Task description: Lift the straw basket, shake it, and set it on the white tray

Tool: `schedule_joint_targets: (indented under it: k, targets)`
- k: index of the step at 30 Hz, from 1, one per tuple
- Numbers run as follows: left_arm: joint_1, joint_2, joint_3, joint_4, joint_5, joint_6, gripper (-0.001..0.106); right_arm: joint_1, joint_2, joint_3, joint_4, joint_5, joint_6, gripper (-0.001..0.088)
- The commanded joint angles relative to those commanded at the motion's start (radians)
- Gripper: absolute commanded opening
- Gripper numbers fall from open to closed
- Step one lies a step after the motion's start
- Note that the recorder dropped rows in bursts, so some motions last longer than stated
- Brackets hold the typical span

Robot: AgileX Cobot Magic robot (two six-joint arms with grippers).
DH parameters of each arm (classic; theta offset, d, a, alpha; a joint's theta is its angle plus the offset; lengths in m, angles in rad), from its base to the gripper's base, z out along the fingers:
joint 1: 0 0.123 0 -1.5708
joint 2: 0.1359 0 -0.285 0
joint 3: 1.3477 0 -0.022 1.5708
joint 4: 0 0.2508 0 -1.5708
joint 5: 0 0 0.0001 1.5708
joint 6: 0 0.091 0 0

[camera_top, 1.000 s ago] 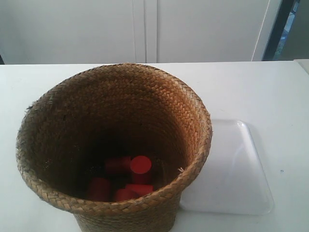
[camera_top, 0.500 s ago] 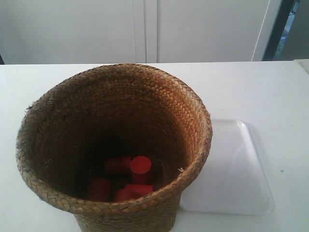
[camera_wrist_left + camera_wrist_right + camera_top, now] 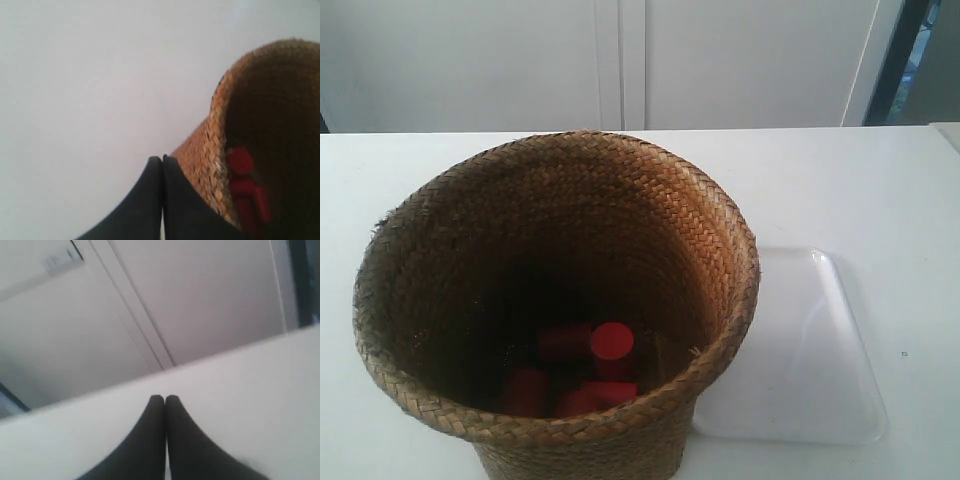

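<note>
The straw basket stands upright on the white table in the exterior view, with several red cylinders on its bottom. The white tray lies flat on the table just beside it, toward the view's right. No arm shows in the exterior view. In the left wrist view my left gripper is shut and empty, its tips close beside the basket's outer wall, below the braided rim. In the right wrist view my right gripper is shut and empty over bare table; basket and tray are out of that view.
The table's far edge runs in front of white cabinet doors. A dark opening shows at the exterior view's upper right.
</note>
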Motion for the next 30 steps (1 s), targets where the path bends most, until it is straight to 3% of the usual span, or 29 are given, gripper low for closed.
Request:
schedule_joint_targets:
  k: [7, 10, 18, 21, 24, 26, 27, 28, 30]
  targets:
    - [0.000, 0.005, -0.034, 0.000, 0.004, 0.004, 0.000, 0.007, 0.084, -0.104, 0.385, 0.324, -0.378, 0.0000]
    - [0.000, 0.005, -0.034, -0.022, 0.012, 0.004, 0.000, 0.007, 0.110, -0.132, 0.471, 0.430, -0.443, 0.0000]
    - [0.000, 0.005, -0.034, -0.096, -0.008, 0.004, 0.003, 0.007, 0.113, -0.132, 0.581, 0.350, -0.497, 0.0019]
    - [0.000, 0.005, -0.034, -0.123, 0.038, 0.004, 0.016, 0.007, 0.117, -0.130, 0.644, 0.371, -0.511, 0.0144]
    - [0.000, 0.005, -0.034, -0.116, 0.072, 0.004, 0.038, 0.007, 0.130, -0.130, 0.710, 0.390, -0.552, 0.0426]
    - [0.000, 0.005, -0.034, -0.113, 0.067, 0.004, 0.058, 0.007, 0.144, -0.130, 0.724, 0.396, -0.552, 0.0640]
    - [0.000, 0.005, -0.034, -0.113, 0.056, 0.004, 0.066, 0.007, 0.147, -0.130, 0.724, 0.398, -0.552, 0.0700]
    - [0.000, 0.007, -0.034, -0.116, 0.049, 0.002, 0.074, 0.007, 0.156, -0.130, 0.724, 0.398, -0.552, 0.0737]
    - [0.000, 0.009, -0.034, -0.138, 0.042, 0.002, 0.083, 0.007, 0.171, -0.130, 0.735, 0.398, -0.552, 0.0727]
